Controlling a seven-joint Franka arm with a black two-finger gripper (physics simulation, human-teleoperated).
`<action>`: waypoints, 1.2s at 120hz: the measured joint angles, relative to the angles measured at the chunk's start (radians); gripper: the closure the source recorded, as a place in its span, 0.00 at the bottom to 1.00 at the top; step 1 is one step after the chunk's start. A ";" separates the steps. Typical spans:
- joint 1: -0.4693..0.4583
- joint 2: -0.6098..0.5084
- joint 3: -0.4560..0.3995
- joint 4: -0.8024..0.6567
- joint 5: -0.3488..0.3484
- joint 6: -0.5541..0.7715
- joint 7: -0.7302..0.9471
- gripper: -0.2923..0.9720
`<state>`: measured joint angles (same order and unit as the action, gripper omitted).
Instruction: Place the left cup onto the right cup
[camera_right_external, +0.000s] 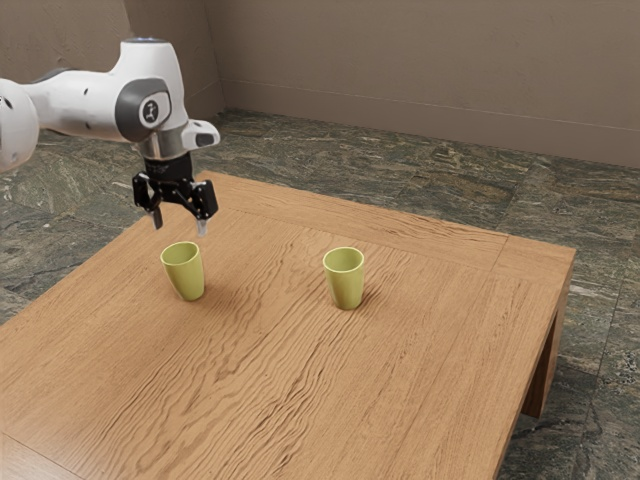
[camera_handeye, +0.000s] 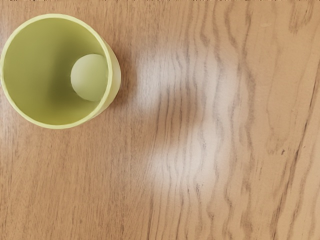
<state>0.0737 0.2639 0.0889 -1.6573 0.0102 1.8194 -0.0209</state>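
My gripper (camera_right_external: 179, 225) hangs spread wide, holding nothing, just above the left cup (camera_right_external: 184, 272) and slightly off its centre. Left cup upright on table (camera_right_external: 300, 400). Right cup (camera_right_external: 344, 279) upright, well apart toward the exterior view's right.

No word, number or brand name can be read in either view. The one sign is a small white emblem (camera_right_external: 150, 108) on the dark grey round joint cap (camera_right_external: 142, 110) of the white arm (camera_right_external: 70, 105), above the hand in the exterior view. It is too small to tell what it shows.
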 joint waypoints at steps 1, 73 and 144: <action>0.000 0.001 0.002 0.001 0.000 0.000 0.001 0.23; 0.023 0.057 0.071 0.023 -0.002 0.027 0.107 0.23; 0.035 0.141 0.088 0.079 -0.009 0.050 0.184 0.23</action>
<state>0.1085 0.4052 0.1770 -1.5788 0.0017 1.8691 0.1632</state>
